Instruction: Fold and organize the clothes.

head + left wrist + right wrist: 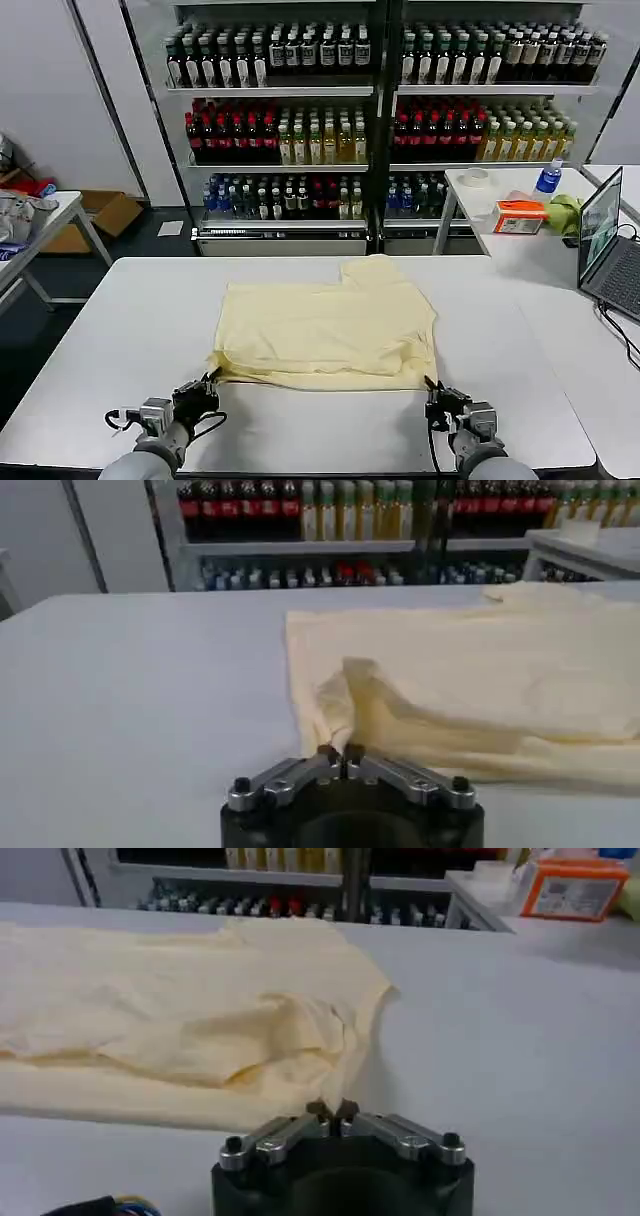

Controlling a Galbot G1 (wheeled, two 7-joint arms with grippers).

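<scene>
The clothes, a pale yellow T-shirt [325, 330], lie partly folded in the middle of the white table [130, 340], with one sleeve pointing to the far side. My left gripper [209, 384] is at the shirt's near left corner, shut on a pinch of fabric that rises in a ridge from its tips [340, 751]. At the near right corner, my right gripper [432, 392] is shut on the shirt's hem [333, 1110]. The T-shirt [470, 670] spreads away from the left gripper, and the same T-shirt [170, 1018] spreads away from the right one.
Shelves of bottles [380, 110] stand behind the table. A side table at the right carries a laptop [605, 240], an orange box [519, 216], a water bottle [548, 178] and a green cloth [565, 212]. Another table [30, 225] stands at the left.
</scene>
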